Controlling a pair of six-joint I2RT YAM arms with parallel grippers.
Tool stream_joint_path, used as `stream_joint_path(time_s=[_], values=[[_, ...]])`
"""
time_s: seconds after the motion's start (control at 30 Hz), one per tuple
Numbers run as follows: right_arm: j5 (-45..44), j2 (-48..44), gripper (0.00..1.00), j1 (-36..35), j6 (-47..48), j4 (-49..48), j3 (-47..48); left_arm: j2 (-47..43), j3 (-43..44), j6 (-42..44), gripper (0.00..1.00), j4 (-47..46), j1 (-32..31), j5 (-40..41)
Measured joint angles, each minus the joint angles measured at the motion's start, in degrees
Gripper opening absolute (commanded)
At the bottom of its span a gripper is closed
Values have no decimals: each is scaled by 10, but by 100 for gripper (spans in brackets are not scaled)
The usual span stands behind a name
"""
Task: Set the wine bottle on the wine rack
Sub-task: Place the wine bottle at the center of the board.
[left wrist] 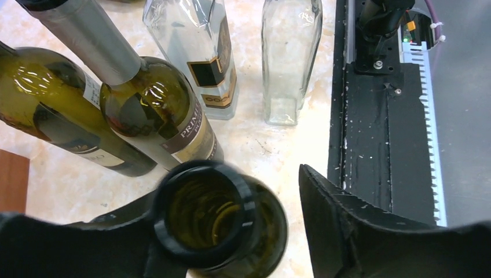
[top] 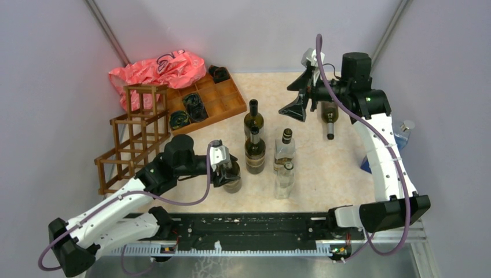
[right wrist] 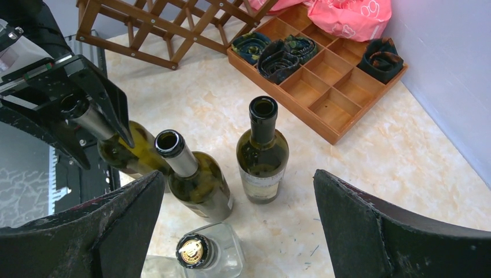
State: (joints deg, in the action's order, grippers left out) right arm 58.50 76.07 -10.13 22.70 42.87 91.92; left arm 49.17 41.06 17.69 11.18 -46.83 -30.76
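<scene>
A dark green wine bottle (top: 233, 178) stands on the table at the front left. My left gripper (top: 224, 168) is open around its neck. In the left wrist view the open bottle mouth (left wrist: 205, 211) lies against the left finger (left wrist: 69, 243), with a gap to the right finger (left wrist: 336, 226). The dark wooden wine rack (top: 130, 139) stands at the left, behind my left arm; it also shows in the right wrist view (right wrist: 168, 23). My right gripper (top: 296, 95) is open and empty, held high over the table's back; it looks down on the standing bottles (right wrist: 238, 179).
Two more green wine bottles (top: 253, 119) (top: 255, 152) and two clear glass bottles (top: 285, 152) (top: 284, 180) stand mid-table. Another bottle (top: 330, 119) lies under my right arm. An orange compartmented tray (top: 205, 101) and a pink bag (top: 159, 69) sit at back left.
</scene>
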Motion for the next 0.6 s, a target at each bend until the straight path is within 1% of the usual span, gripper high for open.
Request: stream_joint_path(time_s=[0.07, 0.1, 0.27, 0.6], values=[[0, 0, 98, 0, 0, 0, 0, 1, 4, 1, 77, 8, 0, 0], [0, 0, 98, 0, 0, 0, 0, 1, 6, 2, 78, 12, 0, -1], [0, 0, 98, 0, 0, 0, 0, 5, 24, 11, 80, 34, 1, -3], [0, -3, 99, -2, 0, 0, 0, 21, 48, 15, 82, 53, 1, 5]])
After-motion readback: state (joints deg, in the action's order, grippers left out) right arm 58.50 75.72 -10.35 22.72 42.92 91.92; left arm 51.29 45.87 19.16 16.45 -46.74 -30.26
